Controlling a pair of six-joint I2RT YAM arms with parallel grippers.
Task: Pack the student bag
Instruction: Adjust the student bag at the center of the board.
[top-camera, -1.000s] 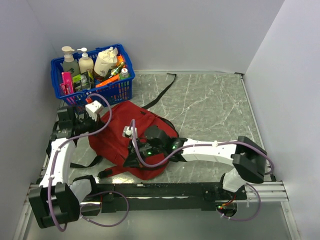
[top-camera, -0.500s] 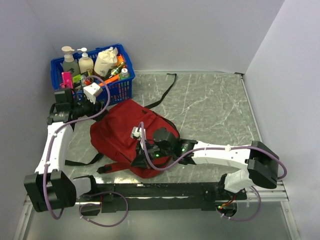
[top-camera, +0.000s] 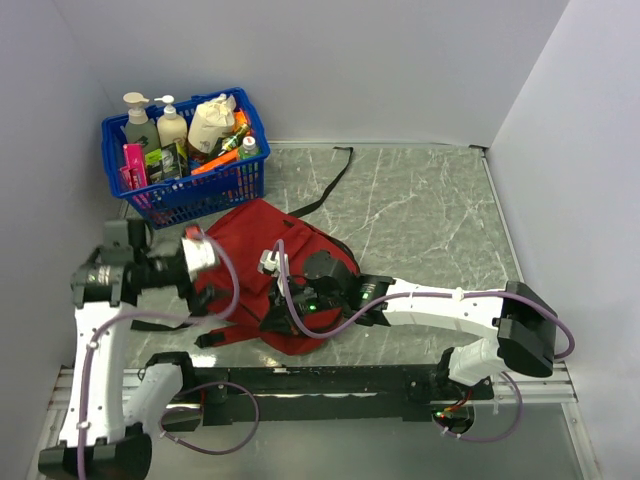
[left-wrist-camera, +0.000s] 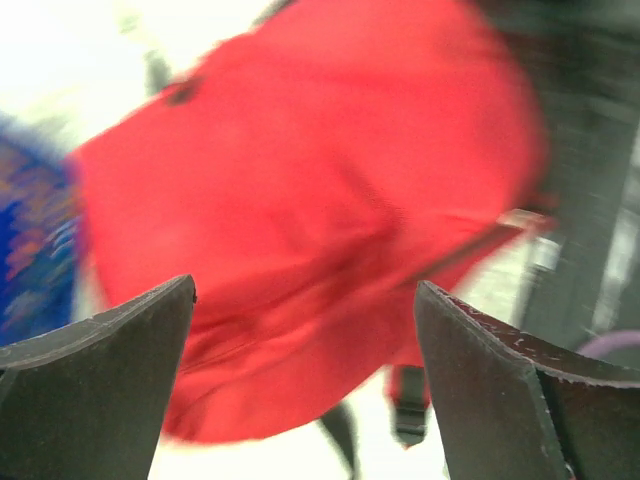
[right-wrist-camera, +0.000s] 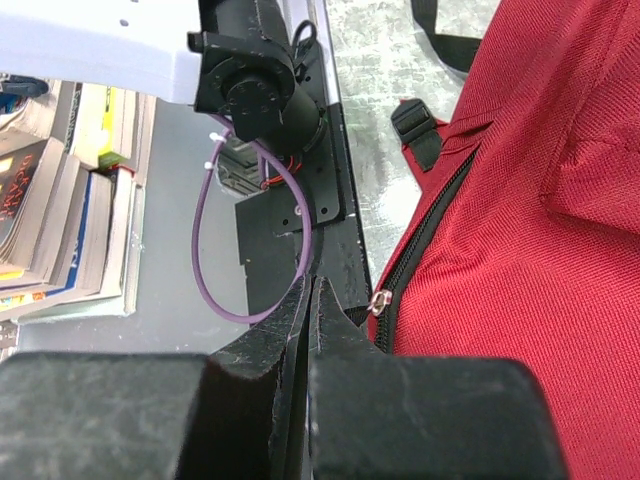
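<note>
The student bag (top-camera: 250, 262), dark red with black straps, lies flat at the table's near left. My left gripper (top-camera: 207, 254) hovers at its left edge, pointing at it. In the left wrist view its jaws (left-wrist-camera: 305, 300) stand wide open with nothing between them, and the blurred red bag (left-wrist-camera: 300, 190) fills the view beyond. My right gripper (top-camera: 275, 322) rests at the bag's near edge. In the right wrist view it (right-wrist-camera: 313, 288) is shut, tips just left of the metal zipper slider (right-wrist-camera: 378, 301) on the bag's black zipper (right-wrist-camera: 430, 215).
A blue basket (top-camera: 190, 192) full of bottles stands at the back left, close behind the bag. A black strap (top-camera: 327, 184) trails across the table toward the back. A buckle (right-wrist-camera: 418, 125) lies on the table by the bag. Stacked books (right-wrist-camera: 55, 220) sit beyond the table's near edge.
My left gripper has gone from shut to wide open and swung from in front of the basket up over the bag's left side. The right arm has shifted slightly right.
</note>
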